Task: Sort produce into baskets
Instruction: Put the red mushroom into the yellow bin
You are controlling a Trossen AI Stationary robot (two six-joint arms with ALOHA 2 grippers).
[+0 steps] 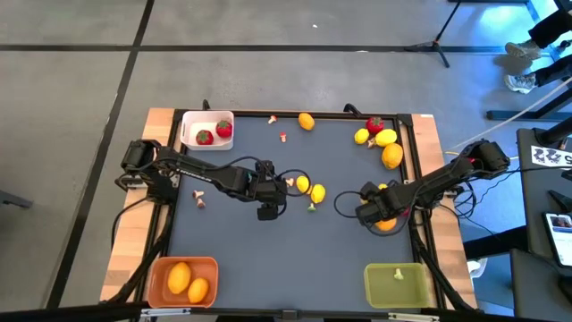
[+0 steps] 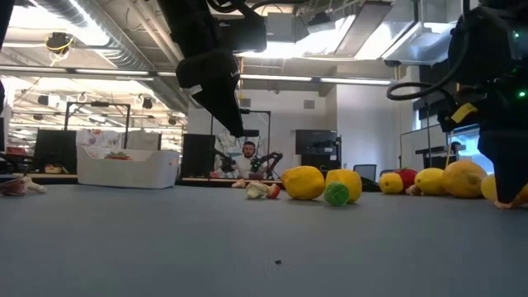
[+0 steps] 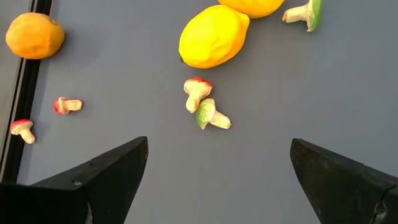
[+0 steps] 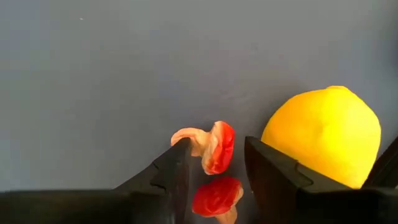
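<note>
Right gripper (image 4: 214, 171) sat at the bench's (image 1: 232, 241) 4 o'clock side, jaws narrow around two small red-capped mushrooms (image 4: 208, 146); grip contact was hard to make out. A lemon (image 4: 323, 137) lay just beside, partly cut off. Upper mushroom's stem pointed sideways. Left gripper (image 3: 217, 180) hung wide open near centre over a mushroom pair (image 3: 205, 106). White basket (image 1: 207, 130) at 11 o'clock held two strawberries (image 1: 214, 132); orange basket (image 1: 182, 279) at 7 held two orange citrus (image 1: 188, 279); green basket (image 1: 394, 283) at 5 held one pale bit.
</note>
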